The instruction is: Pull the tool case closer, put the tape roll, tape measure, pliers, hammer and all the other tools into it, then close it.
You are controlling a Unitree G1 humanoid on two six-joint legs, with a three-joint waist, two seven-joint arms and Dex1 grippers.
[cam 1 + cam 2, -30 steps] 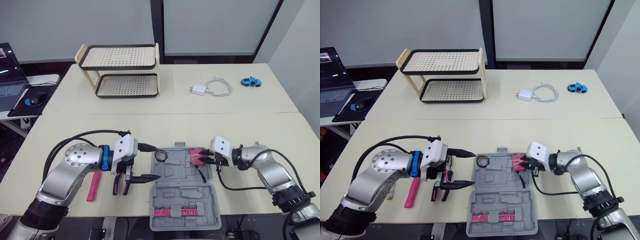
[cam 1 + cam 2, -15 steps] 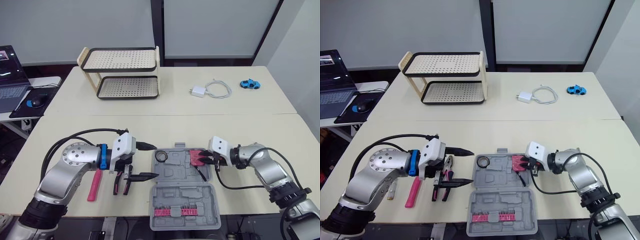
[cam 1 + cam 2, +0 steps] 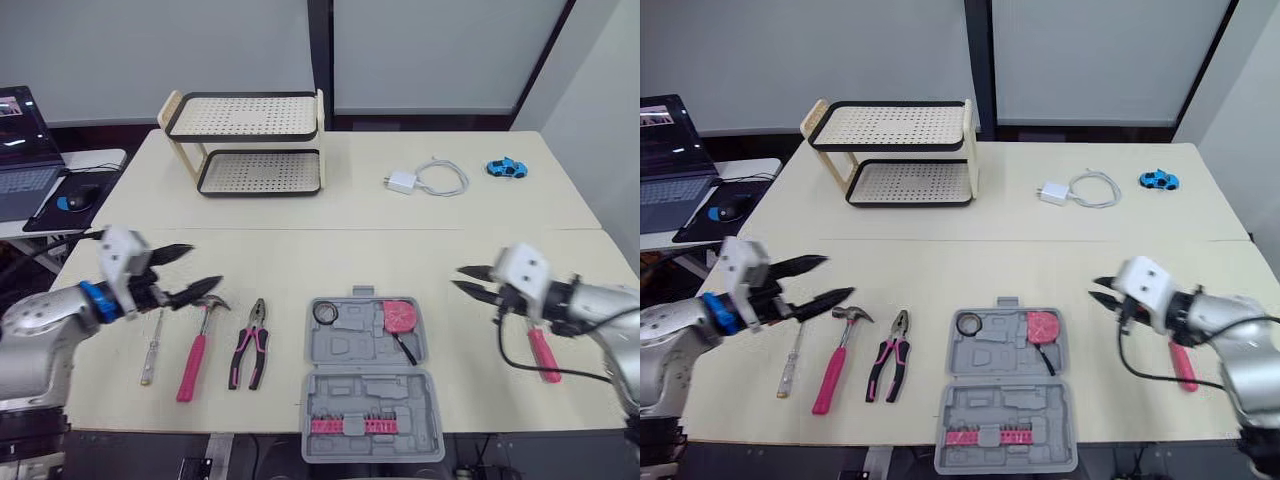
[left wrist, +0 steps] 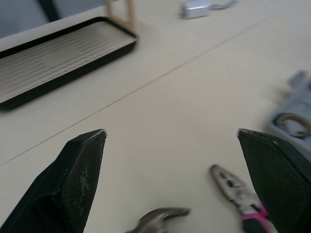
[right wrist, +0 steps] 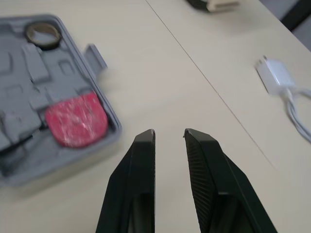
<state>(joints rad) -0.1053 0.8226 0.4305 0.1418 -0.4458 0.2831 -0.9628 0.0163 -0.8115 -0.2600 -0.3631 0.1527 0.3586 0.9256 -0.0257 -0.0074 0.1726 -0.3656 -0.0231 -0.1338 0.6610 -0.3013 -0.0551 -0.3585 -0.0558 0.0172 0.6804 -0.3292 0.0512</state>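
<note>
**Stock on counter (image 3: 330,255), as seen from my fingers**

1. L fingers (image 3: 195,288): spread wide, nothing btwn them, held above the counter.
2. R fingers (image 3: 478,273): narrow gap, tips not touching, nothing held.
3. Tool case (image 3: 368,385): grey, lying open and flat btwn my L and R fingers. Touches neither, nearer the R tips.
4. Tape measure (image 3: 403,315): red, seated in the case compartment on the side toward R fingers.
5. Tape roll (image 3: 323,313): dark ring, in the case corner toward L fingers.
6. Bit strip (image 3: 345,425): pink, in the case half farther from both sets of tips.
7. Hammer (image 3: 196,345): pink handle, on counter outside the case. Head lies near my lower L fingertip; in the left wrist view it sits btwn the two L fingers.
8. Pliers (image 3: 250,342): pink/black grips, on counter btwn hammer and case.
9. Screwdriver (image 3: 152,348): pale handle, on the far side of the hammer from the pliers, back under my L wrist.
10. Red-handled tool (image 3: 543,352): on counter behind R fingers, beside my R forearm. Type: cannot tell.
11. Well ahead of all tips: two-tier rack (image 3: 240,137), charger (image 3: 397,181) w/ cable (image 3: 443,178), blue toy car (image 3: 503,167).
</note>
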